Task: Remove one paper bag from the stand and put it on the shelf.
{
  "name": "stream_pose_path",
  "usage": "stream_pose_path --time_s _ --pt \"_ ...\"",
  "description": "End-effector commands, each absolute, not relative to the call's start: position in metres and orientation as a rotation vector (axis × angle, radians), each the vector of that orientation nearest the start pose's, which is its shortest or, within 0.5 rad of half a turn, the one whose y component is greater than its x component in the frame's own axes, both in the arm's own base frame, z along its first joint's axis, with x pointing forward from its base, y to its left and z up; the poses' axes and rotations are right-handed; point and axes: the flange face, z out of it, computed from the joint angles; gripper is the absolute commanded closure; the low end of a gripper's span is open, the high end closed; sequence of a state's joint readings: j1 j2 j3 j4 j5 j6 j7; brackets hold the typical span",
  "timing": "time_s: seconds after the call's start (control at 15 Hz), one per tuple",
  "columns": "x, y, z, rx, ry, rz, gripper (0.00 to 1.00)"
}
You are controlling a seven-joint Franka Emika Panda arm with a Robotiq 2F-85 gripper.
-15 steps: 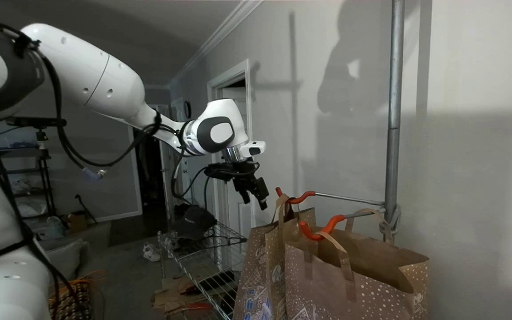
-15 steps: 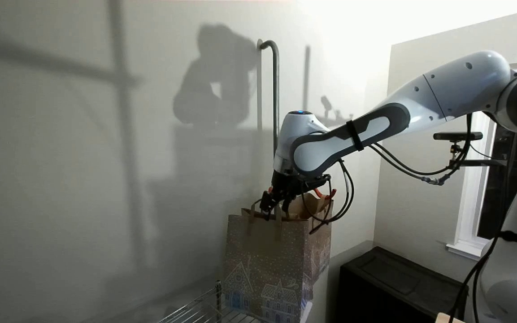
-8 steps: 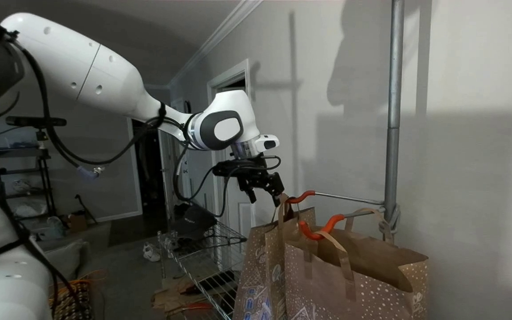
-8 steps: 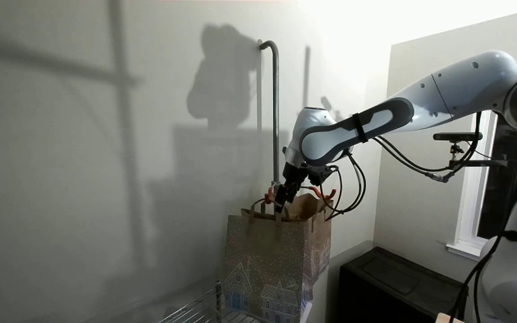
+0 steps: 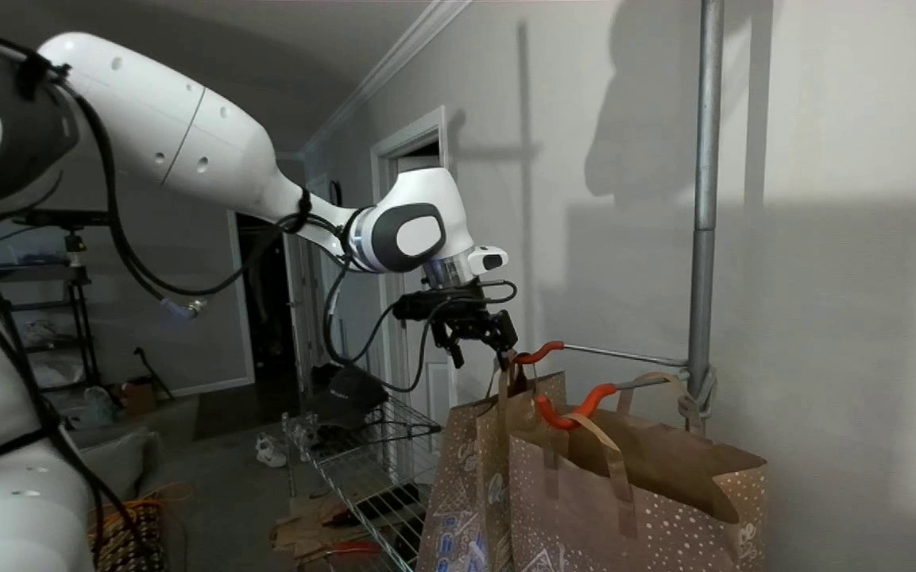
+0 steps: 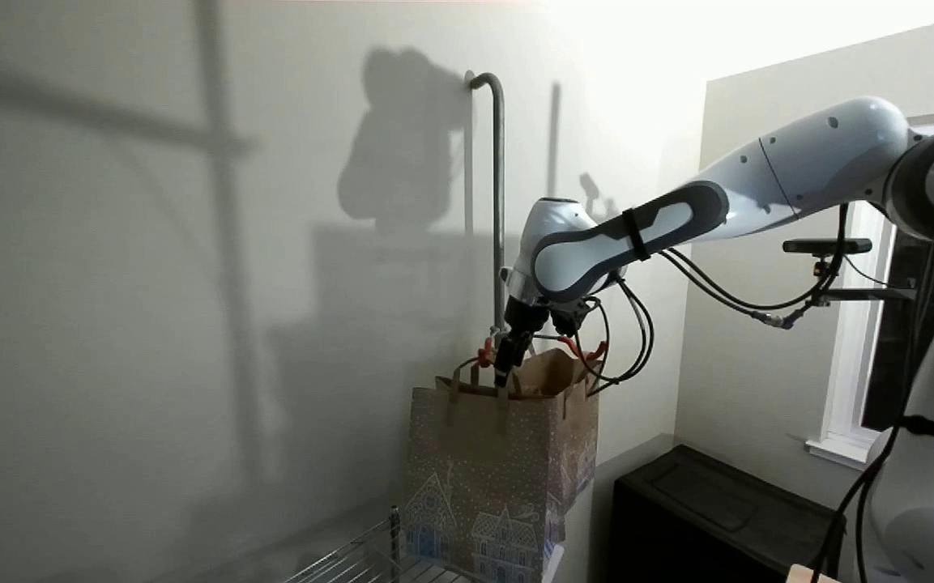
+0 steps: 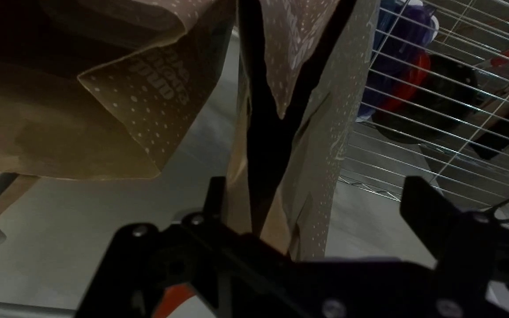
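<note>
Paper bag [image 6: 479, 478] hangs at the orange hook [image 5: 541, 351] of the stand [image 5: 706, 238], its mouth a dark slit in the wrist view, contents unreadable. Beside the paper bag, a wider bag [image 5: 585, 500] gapes, brown inner wall showing. Tall and white-speckled, the paper bag bears pale houses and a bluish door low on one face. Above its rim the jaws stand spread, one tip just beside the handle [image 5: 503, 381]; touching or not, I cannot tell. Only the wrist view shows a purple thing [image 7: 404, 44] through the shelf's wire surface [image 7: 369, 187], beside the paper bag.
</note>
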State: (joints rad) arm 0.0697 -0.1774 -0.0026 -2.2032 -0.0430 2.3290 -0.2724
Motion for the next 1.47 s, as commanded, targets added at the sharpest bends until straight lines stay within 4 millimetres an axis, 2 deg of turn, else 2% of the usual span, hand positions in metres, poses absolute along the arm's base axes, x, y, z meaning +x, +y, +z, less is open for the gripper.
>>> stream_pose_path --time_s 0.0,0.53,0.6,0.67,0.8,1.13,1.4 --pt "0.539 0.027 0.481 -3.156 -0.587 -0.500 0.00" --pt "0.549 0.021 0.480 -3.193 -0.574 -0.545 0.00" --pt "0.550 0.022 0.478 -3.184 -0.582 -0.540 0.04" --pt "0.552 0.022 0.477 -3.175 -0.575 -0.544 0.27" --pt "0.556 0.020 0.473 -3.161 -0.558 -0.539 0.31" --pt "0.558 0.013 0.465 -3.167 -0.510 -0.534 0.63" --pt "0.556 0.001 0.473 -3.175 -0.459 -0.555 0.90"
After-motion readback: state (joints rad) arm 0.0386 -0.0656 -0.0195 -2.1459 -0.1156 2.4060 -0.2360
